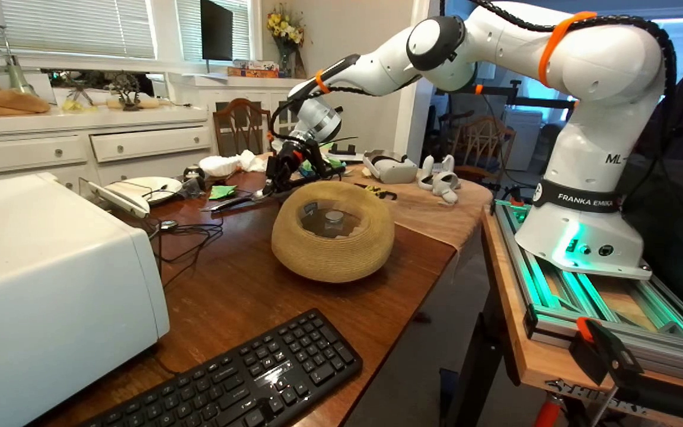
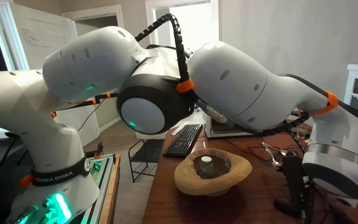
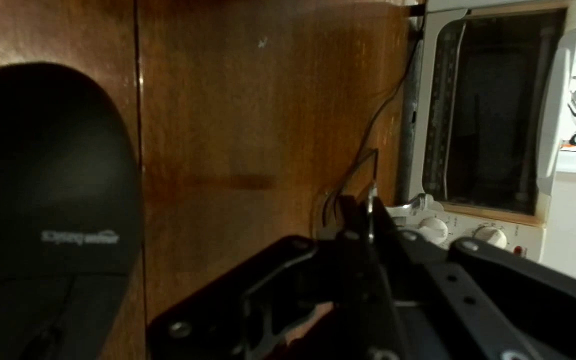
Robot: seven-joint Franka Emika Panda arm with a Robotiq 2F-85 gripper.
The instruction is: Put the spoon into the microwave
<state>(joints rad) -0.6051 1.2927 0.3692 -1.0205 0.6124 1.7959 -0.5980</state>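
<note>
Gripping the spoon (image 2: pixel 272 155), pretty sure anyway (thin and silvery), right of center in an exterior view, and not inside the microwave (image 1: pixel 51 284) yet. Pinched by the gripper (image 3: pixel 366 207), lower right of the wrist view, with jaws closed on the metal. Lifted clear of the table (image 1: pixel 229 279). So, grabbing: done, by the look of it. Left to do: carrying it to the microwave, lower left in an exterior view, slipping it inside, letting go. Door (image 3: pixel 498 115) in the upper right of the wrist view: closed, so an extra step.
</note>
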